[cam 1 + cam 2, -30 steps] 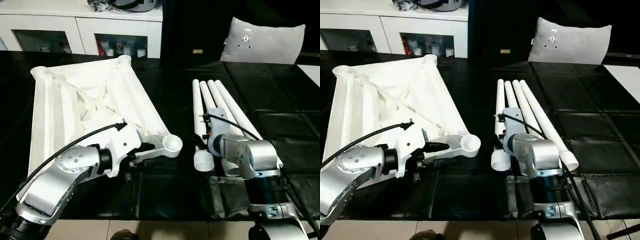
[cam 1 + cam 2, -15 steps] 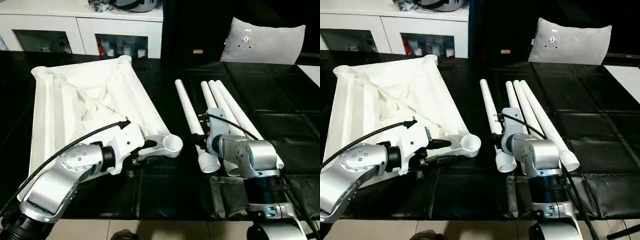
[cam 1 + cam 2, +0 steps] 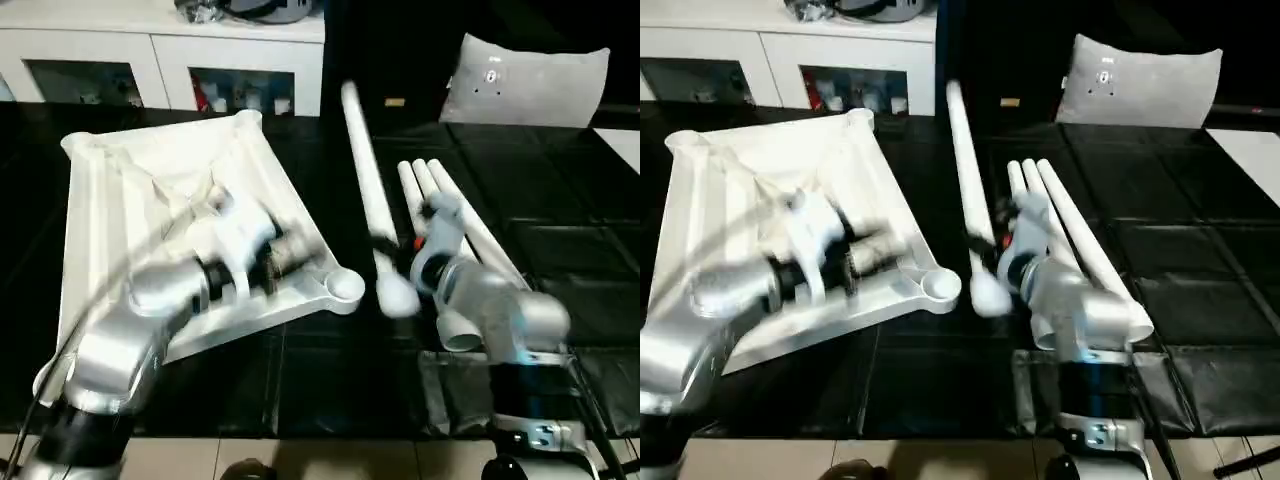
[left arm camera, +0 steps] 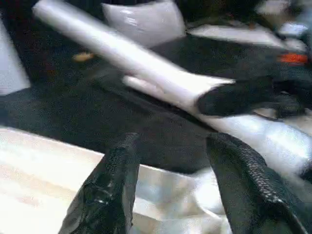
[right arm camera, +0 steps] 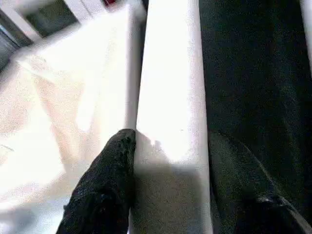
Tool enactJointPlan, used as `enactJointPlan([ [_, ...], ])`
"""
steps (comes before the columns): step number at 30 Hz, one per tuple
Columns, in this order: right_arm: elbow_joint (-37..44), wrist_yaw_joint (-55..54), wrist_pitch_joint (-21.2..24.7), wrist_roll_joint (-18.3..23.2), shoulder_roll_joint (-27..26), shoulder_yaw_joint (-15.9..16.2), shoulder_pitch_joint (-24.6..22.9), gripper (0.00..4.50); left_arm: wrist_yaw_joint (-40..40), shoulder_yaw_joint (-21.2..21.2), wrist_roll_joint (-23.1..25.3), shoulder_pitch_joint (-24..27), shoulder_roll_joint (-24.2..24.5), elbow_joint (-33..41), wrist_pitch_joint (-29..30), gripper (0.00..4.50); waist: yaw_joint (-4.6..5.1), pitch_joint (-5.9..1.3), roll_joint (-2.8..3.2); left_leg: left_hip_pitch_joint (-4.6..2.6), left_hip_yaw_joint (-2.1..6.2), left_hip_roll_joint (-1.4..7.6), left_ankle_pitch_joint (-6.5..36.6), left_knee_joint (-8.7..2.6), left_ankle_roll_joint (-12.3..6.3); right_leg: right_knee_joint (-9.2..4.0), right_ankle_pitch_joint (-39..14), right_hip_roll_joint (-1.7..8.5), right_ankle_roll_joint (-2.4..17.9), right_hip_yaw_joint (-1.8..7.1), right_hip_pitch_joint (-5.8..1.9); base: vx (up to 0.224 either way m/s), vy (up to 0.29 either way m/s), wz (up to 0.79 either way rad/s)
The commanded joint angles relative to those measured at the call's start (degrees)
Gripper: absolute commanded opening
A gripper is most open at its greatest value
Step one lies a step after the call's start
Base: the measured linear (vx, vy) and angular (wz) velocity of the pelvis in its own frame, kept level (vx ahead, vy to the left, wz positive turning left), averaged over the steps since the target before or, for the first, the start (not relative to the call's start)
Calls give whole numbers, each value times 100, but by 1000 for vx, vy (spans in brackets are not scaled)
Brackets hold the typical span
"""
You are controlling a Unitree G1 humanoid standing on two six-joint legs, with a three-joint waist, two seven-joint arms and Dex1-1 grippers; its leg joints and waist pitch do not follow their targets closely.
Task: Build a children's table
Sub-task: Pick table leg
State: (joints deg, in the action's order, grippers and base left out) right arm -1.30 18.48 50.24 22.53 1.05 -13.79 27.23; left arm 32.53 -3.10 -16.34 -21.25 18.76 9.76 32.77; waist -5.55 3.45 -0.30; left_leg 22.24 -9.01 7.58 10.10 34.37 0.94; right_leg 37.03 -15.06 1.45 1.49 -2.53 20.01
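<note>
Right gripper (image 5: 168, 161) clamped on one white table leg (image 3: 365, 170), lifted and angled over the black work table (image 3: 330, 380). Three more legs (image 3: 450, 215) lie together beside it. Left gripper (image 4: 170, 175), fingers apart and empty, hovers above the upturned tabletop (image 3: 120, 210), near its corner socket (image 3: 345, 285).
</note>
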Motion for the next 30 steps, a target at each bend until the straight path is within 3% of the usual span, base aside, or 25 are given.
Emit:
enactJointPlan([
  [1, 411, 736, -311, 689, 6, -158, -87, 186, -357, 310, -349, -384, -329, -95, 144, 284, -30, -382, 11, -141, 208, 590, 577, -394, 58, -413, 466, 809, 1047, 359, -179, 0, 0, 0],
  [4, 569, 1243, -433, 1026, 52, -161, -230, 186, -495, 536, -660, -630, -658, -144, 286, 315, -72, -378, -2, -126, 212, 595, 489, -379, -109, -413, 539, 812, 1127, 342, -174, 0, 0, 0],
  [5, 661, 1568, -411, 1243, 93, -202, -332, 185, -539, 673, -1062, -809, -954, -121, 425, 321, -106, -378, -28, -116, 203, 589, 446, -358, -157, -418, 520, 835, 1161, 339, -193, 0, 0, 0],
  [8, 731, 1822, -385, 1470, 89, -279, -400, 185, -588, 799, -1528, -944, -1255, -83, 628, 333, -123, -367, -47, -111, 184, 579, 451, -347, -209, -446, 267, 833, 1235, 337, -176, 0, 0, 0],
  [12, 1027, 2157, -293, 1920, 116, -264, -592, 185, -897, 1167, -2229, -1213, -1849, -188, 896, 362, -129, -340, -67, -114, 196, 589, 604, -370, -193, -512, -313, 814, 1134, 340, -167, 0, 0, 0],
  [17, 1173, 2281, -358, 2088, 160, -141, -719, 185, -983, 1230, -2418, -1338, -1991, -201, 1067, 410, -128, -332, -86, -104, 206, 583, 570, -382, -190, -542, -454, 811, 973, 347, -162, 0, 0, 0],
  [20, 1263, 2258, -527, 1947, 168, -1, -782, 185, -1011, 1058, -2291, -1321, -1944, -183, 1079, 443, -138, -333, -66, -100, 206, 585, 540, -383, -159, -550, -480, 813, 888, 353, -153, 0, 0, 0],
  [21, 1313, 2190, -985, 1262, 359, 483, -851, 185, -1053, 878, -2056, -1296, -1869, -169, 980, 445, -137, -339, -70, -106, 219, 601, 547, -394, -111, -550, -443, 800, 812, 345, -150, 0, 0, 0],
  [22, 1313, 2190, -985, 1262, 359, 483, -851, 185, -1053, 878, -2056, -1296, -1869, -169, 980, 448, -128, -332, -71, -110, 219, 610, 551, -407, -82, -554, -429, 792, 768, 349, -146, 0, 0, 0],
  [23, 1233, 2012, -1471, 613, 452, 887, -841, 185, -1051, 646, -1710, -1257, -1814, -171, 686, 449, -121, -337, -45, -118, 232, 610, 579, -415, -39, -550, -401, 793, 742, 349, -138, 0, 0, 0],
  [26, 1149, 1851, -2031, 217, 398, 1106, -818, 184, -1153, 341, -1208, -1225, -1754, -222, 239, 450, -98, -331, -52, -122, 219, 605, 668, -416, 11, -554, -379, 817, 712, 370, -144, 0, 0, 0],
  [28, 1131, 1732, -2234, 97, 317, 1163, -826, 184, -1277, 282, -1044, -1204, -1849, -262, 6, 415, -98, -338, -55, -114, 226, 616, 645, -415, -60, -547, -236, 818, 765, 371, -148, 0, 0, 0],
  [29, 1031, 1516, -2743, -282, 243, 1346, -842, 184, -1462, 151, -751, -1160, -1994, -315, -440, 411, -93, -346, -65, -112, 230, 628, 564, -411, -95, -525, -30, 810, 807, 363, -155, 0, 0, 0],
  [30, 941, 1365, -2957, -434, 185, 1370, -837, 184, -1552, 7, -494, -1136, -1983, -334, -700, 403, -88, -350, -62, -107, 237, 637, 531, -411, -99, -516, 60, 809, 823, 355, -152, 0, 0, 0],
])
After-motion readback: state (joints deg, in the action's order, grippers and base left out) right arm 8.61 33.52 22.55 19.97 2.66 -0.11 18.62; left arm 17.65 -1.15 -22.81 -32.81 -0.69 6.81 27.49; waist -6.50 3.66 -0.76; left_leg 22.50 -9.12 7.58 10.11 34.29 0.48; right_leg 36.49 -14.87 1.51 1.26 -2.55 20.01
